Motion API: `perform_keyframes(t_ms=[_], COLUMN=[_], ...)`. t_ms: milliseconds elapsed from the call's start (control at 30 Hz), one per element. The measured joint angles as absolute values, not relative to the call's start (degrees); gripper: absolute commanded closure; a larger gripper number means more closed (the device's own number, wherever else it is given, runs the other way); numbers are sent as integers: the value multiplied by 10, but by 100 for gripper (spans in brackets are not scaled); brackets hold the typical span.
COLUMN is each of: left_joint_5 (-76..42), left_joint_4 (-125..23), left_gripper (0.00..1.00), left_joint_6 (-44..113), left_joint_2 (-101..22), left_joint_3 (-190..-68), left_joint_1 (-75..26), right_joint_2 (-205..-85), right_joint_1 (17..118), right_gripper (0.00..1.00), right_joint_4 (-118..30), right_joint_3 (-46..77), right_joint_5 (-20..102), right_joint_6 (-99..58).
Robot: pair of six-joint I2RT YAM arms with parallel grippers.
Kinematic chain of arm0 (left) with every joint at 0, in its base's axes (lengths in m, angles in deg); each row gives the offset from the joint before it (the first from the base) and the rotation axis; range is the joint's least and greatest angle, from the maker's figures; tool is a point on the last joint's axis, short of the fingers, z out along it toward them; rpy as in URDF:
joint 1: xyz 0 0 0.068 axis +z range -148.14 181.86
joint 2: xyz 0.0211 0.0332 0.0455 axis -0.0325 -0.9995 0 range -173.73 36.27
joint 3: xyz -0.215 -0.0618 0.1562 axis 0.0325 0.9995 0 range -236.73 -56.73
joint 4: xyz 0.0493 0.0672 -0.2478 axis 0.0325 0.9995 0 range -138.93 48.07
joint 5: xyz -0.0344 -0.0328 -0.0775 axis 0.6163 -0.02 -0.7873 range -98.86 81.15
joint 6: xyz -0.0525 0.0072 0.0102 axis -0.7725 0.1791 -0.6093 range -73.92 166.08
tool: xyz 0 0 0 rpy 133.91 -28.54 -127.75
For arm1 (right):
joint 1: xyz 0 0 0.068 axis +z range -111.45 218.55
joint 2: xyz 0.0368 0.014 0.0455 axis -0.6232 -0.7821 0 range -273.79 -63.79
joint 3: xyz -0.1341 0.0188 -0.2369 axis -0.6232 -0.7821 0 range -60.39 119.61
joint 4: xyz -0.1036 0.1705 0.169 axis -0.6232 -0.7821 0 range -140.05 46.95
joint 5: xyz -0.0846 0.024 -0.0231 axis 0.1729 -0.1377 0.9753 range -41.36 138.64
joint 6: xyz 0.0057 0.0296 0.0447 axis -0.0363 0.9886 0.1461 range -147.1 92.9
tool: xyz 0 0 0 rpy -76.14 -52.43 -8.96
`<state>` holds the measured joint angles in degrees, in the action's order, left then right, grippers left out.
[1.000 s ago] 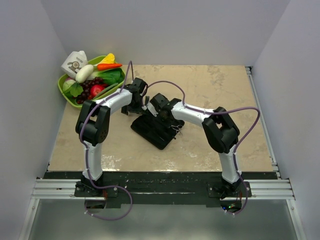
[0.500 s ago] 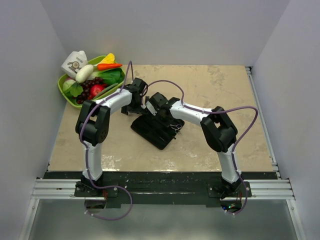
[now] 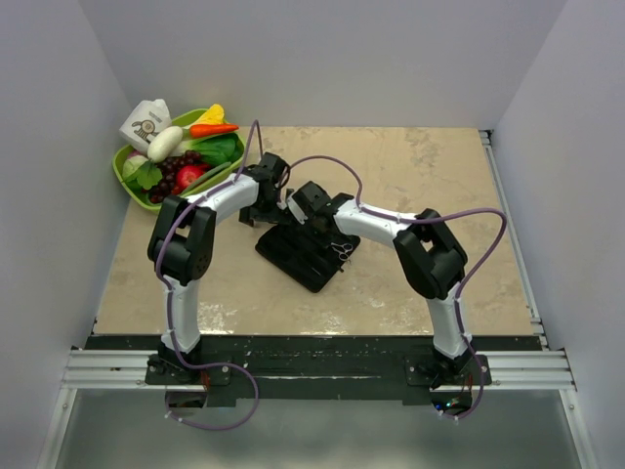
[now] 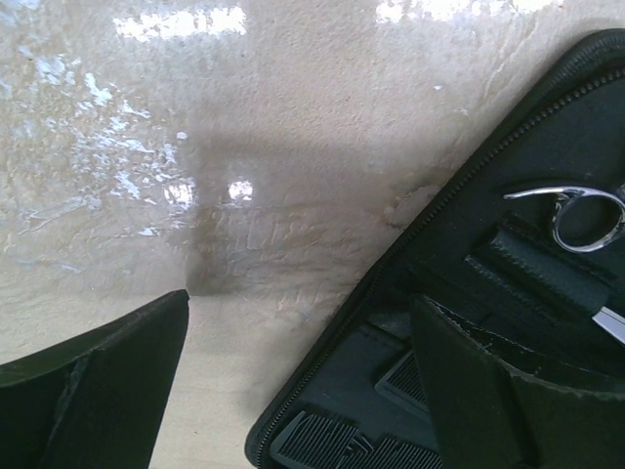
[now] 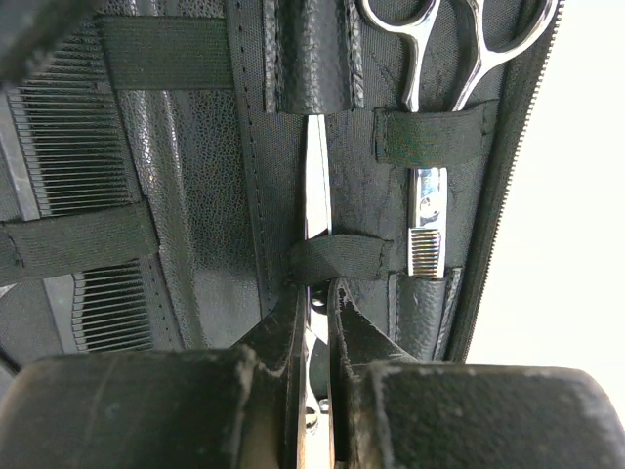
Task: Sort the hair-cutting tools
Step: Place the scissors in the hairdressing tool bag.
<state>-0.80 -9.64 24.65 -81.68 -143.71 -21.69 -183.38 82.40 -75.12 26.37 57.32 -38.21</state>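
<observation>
An open black case (image 5: 186, 147) lies on the table with the hair-cutting tools strapped inside. A black comb (image 5: 59, 147) sits under elastic bands at its left. One silver scissors (image 5: 427, 210) rests in the right-hand pocket, ring handles up. My right gripper (image 5: 314, 288) is shut on the second scissors (image 5: 315, 176), whose blade runs under a small elastic loop in the middle. My left gripper (image 4: 298, 298) stands open at the case's (image 4: 547, 137) corner, one finger over the comb (image 4: 332, 445) side, the other over bare table. A scissors ring (image 4: 562, 192) shows at right.
A green basket (image 3: 125, 176) of toy fruit and vegetables with a milk carton (image 3: 146, 122) stands at the table's far left corner. The case (image 3: 303, 252) lies mid-table between both arms. White walls enclose the table on three sides.
The right gripper has shifted only slightly over the case, still shut on the scissors. The left arm has not moved.
</observation>
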Motion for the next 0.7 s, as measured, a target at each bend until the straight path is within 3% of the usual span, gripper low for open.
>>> perform_keyframes(t_ms=[233, 433, 700], left_joint_5=[-20, -26, -27], left_joint_4=[-96, -100, -104], left_gripper=[1, 1, 1], left_joint_6=[246, 246, 246], left_joint_2=[-817, -817, -817], left_joint_3=[-1437, -1434, -1431], left_joint_1=[-218, -218, -218], right_joint_2=[-1840, -1853, -1867], right_joint_1=[822, 820, 814], right_gripper=[99, 91, 65], right_joint_4=[-739, -756, -780], right_joint_3=[260, 282, 307], right_joint_5=[565, 559, 545], right_joint_6=[-382, -378, -356])
